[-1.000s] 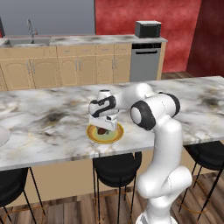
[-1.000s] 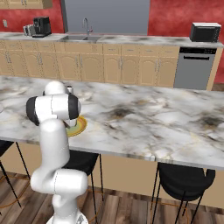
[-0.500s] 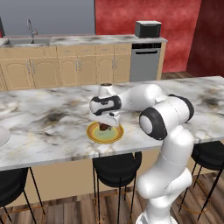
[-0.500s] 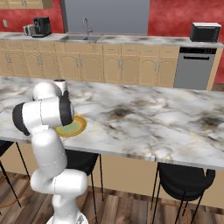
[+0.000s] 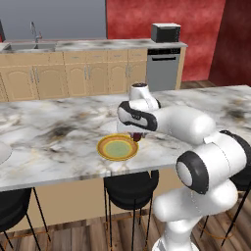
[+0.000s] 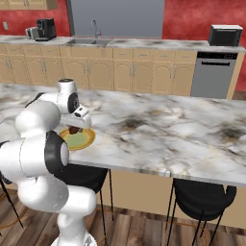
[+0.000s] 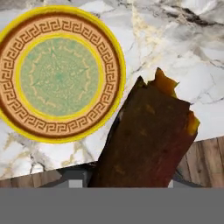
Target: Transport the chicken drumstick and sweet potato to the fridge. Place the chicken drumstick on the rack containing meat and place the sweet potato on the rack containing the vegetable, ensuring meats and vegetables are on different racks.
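The end effector holds the sweet potato clamped above the bench, just right of the empty plate. Transport is in hand. Next, the base must drive to the fridge.

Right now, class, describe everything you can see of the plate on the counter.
The plate is round and shallow, with a yellow rim, an orange-tan band bearing a brown key pattern, and a pale green patterned centre. It lies flat on the marble counter near its front edge and looks bare; the gripper holds a dark brown lump just beside it.
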Motion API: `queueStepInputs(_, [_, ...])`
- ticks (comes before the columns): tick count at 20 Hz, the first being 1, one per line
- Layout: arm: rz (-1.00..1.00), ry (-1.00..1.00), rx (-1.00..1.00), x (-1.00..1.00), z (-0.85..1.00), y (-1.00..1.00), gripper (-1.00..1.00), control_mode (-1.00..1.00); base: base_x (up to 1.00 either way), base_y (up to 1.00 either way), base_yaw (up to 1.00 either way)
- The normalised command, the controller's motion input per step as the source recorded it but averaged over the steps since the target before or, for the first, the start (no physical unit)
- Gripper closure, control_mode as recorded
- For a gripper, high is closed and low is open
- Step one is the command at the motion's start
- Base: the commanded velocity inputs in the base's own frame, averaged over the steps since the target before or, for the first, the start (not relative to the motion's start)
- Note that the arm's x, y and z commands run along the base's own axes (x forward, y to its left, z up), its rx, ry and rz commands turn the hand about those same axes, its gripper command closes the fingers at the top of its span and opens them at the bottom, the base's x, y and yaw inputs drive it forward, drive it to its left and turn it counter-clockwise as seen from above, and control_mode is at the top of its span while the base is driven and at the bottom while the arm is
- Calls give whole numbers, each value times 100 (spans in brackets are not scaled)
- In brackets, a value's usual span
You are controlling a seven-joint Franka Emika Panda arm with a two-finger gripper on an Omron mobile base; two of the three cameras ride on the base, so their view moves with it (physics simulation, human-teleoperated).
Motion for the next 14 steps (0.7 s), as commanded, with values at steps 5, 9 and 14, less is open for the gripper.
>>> queueStepInputs(5, [50,-3,-5,-52,68,-89,100,-100,0,0,0])
queueStepInputs(9, [12,-25,-1,-77,54,-54,100,-100,0,0,0])
queueStepInputs(14, [0,-45,0,-70,44,-1,100,-100,0,0,0])
